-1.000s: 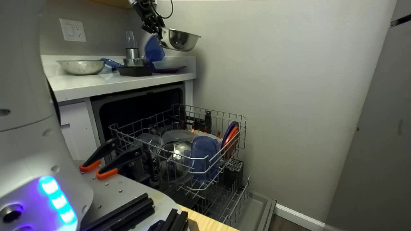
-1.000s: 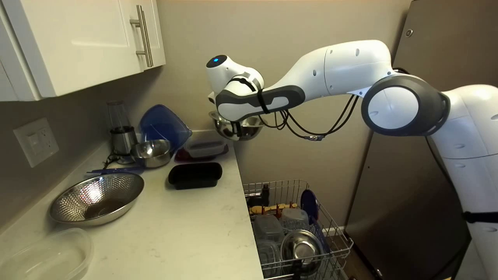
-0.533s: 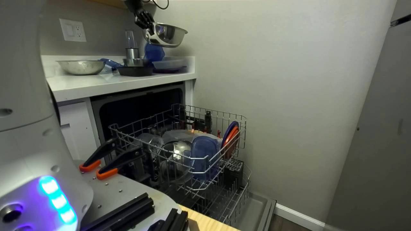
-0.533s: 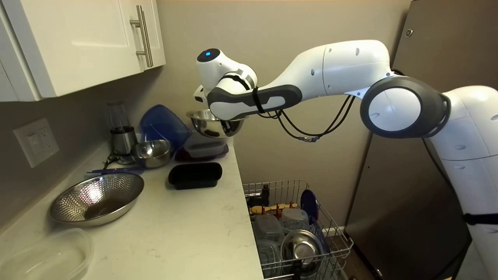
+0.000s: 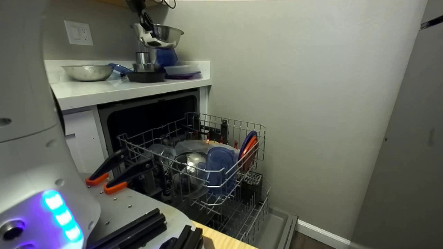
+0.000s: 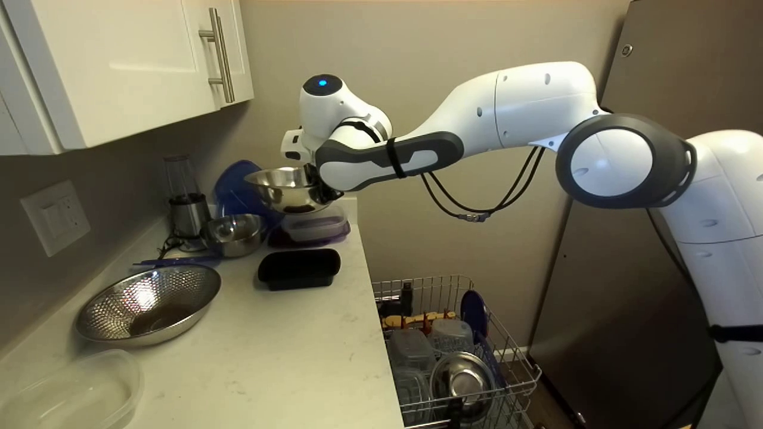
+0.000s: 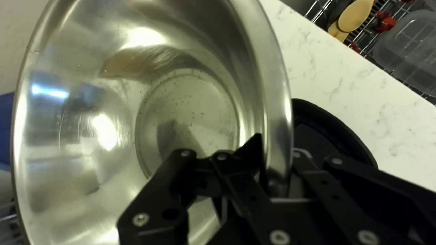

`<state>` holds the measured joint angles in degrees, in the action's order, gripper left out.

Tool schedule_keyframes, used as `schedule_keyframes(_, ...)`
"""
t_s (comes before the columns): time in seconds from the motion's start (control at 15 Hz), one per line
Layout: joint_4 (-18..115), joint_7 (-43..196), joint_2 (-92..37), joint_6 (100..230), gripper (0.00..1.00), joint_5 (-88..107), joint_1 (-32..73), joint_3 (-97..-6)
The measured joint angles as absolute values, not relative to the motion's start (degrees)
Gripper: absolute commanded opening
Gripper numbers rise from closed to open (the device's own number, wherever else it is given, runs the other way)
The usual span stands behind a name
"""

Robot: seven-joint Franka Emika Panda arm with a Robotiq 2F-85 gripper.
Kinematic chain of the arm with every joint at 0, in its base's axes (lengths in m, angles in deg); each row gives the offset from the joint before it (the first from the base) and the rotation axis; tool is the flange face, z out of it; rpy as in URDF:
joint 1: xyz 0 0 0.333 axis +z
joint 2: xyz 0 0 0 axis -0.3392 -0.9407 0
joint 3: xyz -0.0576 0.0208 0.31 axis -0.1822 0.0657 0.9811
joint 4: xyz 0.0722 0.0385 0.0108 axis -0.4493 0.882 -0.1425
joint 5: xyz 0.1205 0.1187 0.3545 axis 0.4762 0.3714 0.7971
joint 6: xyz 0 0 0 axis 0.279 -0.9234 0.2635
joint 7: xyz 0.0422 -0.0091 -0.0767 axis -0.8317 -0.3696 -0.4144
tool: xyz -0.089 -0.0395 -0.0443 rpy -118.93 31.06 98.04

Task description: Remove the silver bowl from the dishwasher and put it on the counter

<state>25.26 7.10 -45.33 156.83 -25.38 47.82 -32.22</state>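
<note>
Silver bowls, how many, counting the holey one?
4: the silver bowl in the gripper, plain bowl and holey bowl on the counter, another bowl in the dishwasher rack. Others may be hidden.

Shiny silver bowl (image 6: 285, 195), mouth up, above the white counter (image 6: 286, 351)

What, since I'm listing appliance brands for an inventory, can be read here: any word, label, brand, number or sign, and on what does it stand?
No text can be read in any view.
Round badge on the tall metallic door: bears a mark, too small to read.
Wall switch plate: no lettering can be made out.
Silver bowl in the end effector: reflections and specks, no lettering visible.
</note>
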Motion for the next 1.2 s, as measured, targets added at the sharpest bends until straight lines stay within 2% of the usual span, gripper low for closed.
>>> schedule_keyframes(0.6, 33.1, -17.3, -43.7, 164.6, 0.02, -17.4, 39.1, -22.6)
schedule_keyframes(1.2, 36.9, -18.9, -46.5, 165.3, 0.02, -17.0, 38.5, -25.1)
